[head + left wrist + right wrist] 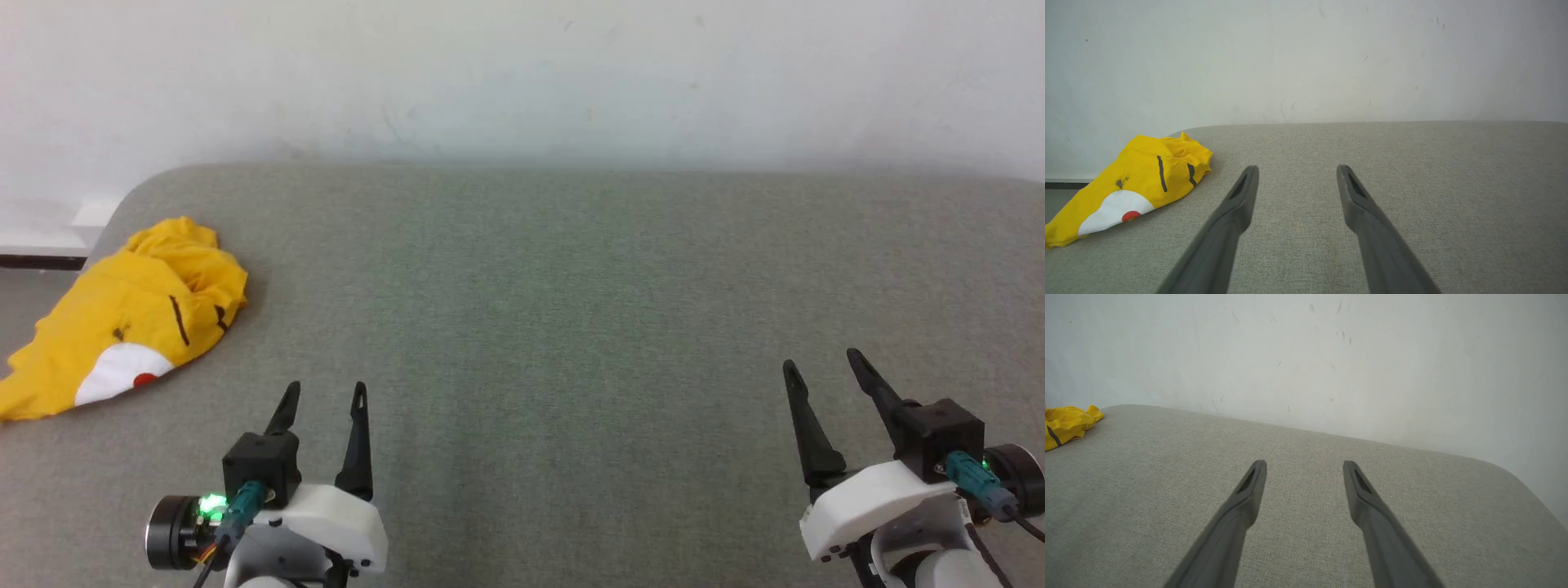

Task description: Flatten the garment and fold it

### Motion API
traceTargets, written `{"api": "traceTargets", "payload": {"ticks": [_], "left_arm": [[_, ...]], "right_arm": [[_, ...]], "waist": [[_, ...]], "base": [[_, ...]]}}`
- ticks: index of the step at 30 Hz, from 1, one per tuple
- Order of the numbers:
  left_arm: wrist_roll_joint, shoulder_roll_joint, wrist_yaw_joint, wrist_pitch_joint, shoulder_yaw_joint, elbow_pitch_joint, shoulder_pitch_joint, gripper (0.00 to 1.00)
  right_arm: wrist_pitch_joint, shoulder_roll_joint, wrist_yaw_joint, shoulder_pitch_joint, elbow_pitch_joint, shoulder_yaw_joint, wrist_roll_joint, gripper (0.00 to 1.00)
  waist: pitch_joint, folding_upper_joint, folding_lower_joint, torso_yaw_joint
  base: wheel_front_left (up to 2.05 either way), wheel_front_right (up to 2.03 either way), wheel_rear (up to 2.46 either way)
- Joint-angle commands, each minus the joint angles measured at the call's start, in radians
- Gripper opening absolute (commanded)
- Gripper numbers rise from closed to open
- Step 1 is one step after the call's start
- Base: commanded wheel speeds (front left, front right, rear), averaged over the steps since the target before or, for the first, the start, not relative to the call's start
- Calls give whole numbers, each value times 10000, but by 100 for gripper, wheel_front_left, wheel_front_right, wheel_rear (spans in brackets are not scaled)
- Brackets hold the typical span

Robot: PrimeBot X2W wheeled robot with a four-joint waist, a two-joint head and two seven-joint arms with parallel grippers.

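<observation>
The garment (135, 314), a bright yellow T-shirt with a white patch, a red dot and black lines, lies crumpled at the far left edge of the grey table (571, 310); part of it hangs over the edge. It also lies at the left in the left wrist view (1139, 183), and a corner of the garment (1067, 424) sits at the left edge of the right wrist view. My left gripper (326, 390) stands open near the front, right of the garment and apart from it. My right gripper (820, 363) stands open at the front right, holding nothing.
A pale wall (522, 73) rises right behind the table's far edge. The table's far left corner is rounded, and a white ledge (49, 237) with floor lies beyond it. The far right corner (1515, 473) is rounded too.
</observation>
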Motion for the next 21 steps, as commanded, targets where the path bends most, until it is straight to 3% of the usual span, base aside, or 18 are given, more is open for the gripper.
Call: {"api": "traceTargets", "payload": {"ticks": [1, 21], "left_arm": [[-111, 22, 99, -104, -62, 87, -216, 100], [-355, 120, 519, -522, -149, 225, -208, 100]], "right_arm": [[-93, 9, -4, 49, 25, -31, 99, 100], [-363, 16, -7, 34, 197, 135, 222, 100]], "waist": [[5, 0, 0, 204], [-17, 0, 0, 1615]], "base": [[0, 0, 0], [0, 0, 0]]}}
